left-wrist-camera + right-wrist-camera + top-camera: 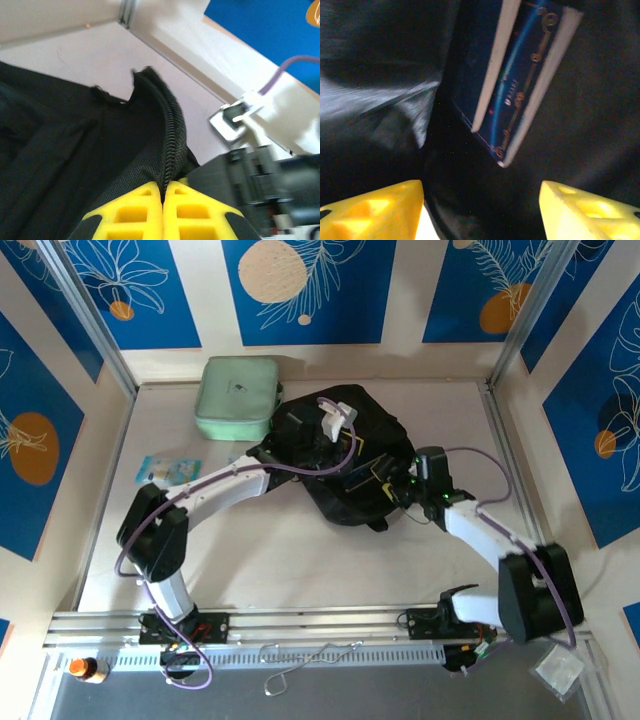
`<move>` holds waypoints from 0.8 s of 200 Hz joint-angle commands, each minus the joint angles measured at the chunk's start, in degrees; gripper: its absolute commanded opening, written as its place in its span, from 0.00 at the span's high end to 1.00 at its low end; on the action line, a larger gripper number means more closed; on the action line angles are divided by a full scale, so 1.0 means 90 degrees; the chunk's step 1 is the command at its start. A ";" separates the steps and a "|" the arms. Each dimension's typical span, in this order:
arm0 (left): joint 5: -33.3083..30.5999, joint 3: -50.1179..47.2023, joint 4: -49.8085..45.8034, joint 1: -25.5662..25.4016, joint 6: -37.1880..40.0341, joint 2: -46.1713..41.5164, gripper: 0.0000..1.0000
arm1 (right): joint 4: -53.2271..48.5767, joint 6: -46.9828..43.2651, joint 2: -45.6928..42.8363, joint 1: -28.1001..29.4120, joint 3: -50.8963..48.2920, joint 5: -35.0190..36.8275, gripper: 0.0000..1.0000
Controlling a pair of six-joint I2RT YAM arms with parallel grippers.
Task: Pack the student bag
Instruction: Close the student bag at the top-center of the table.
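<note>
The student bag (340, 475), a large black backpack, lies in the middle of the table. In the left wrist view my left gripper (164, 186) is shut on the bag's zipper edge (170, 135) and holds it up; from above, the left gripper (355, 452) sits over the bag's middle. My right gripper (482, 192) is open, its yellow fingertips (380, 207) wide apart over the dark inside of the bag. A dark blue book (520, 75) with white edges lies in the bag just beyond them, untouched. From above, the right gripper (393, 484) is at the bag's right side.
A pale mint green zip case (238, 396) lies at the back left, touching the bag's corner. A small light blue card (168, 468) rests on the table left of the left forearm. Metal frame posts (495, 370) and walls bound the table.
</note>
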 commanded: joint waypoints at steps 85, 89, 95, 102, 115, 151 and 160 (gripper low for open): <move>-0.1016 -0.0117 -0.1839 0.0521 -0.1215 -0.0463 0.27 | -0.3037 -0.1208 -0.1572 -0.0418 0.0979 0.1823 0.29; -0.1017 -0.0227 -0.1812 0.0598 -0.1315 -0.0517 0.27 | -0.3036 -0.1206 -0.1577 -0.0418 0.0995 0.1834 0.29; -0.1037 -0.0442 -0.1776 0.0718 -0.1484 -0.0589 0.27 | -0.3048 -0.1193 -0.1594 -0.0420 0.0997 0.1845 0.29; -0.1032 -0.0680 -0.1722 0.0861 -0.1690 -0.0666 0.27 | -0.3060 -0.1186 -0.1604 -0.0418 0.0996 0.1862 0.29; -0.0877 -0.1101 -0.1507 0.1109 -0.1998 -0.0795 0.27 | -0.3074 -0.1181 -0.1614 -0.0421 0.1001 0.1877 0.29; -0.0360 -0.2080 -0.0475 0.1432 -0.2238 -0.1161 0.24 | -0.3112 -0.1213 -0.1597 -0.0418 0.1028 0.1828 0.29; -0.0433 -0.2196 -0.0400 0.1471 -0.2268 -0.1227 0.24 | -0.3111 -0.1198 -0.1587 -0.0410 0.1022 0.1814 0.29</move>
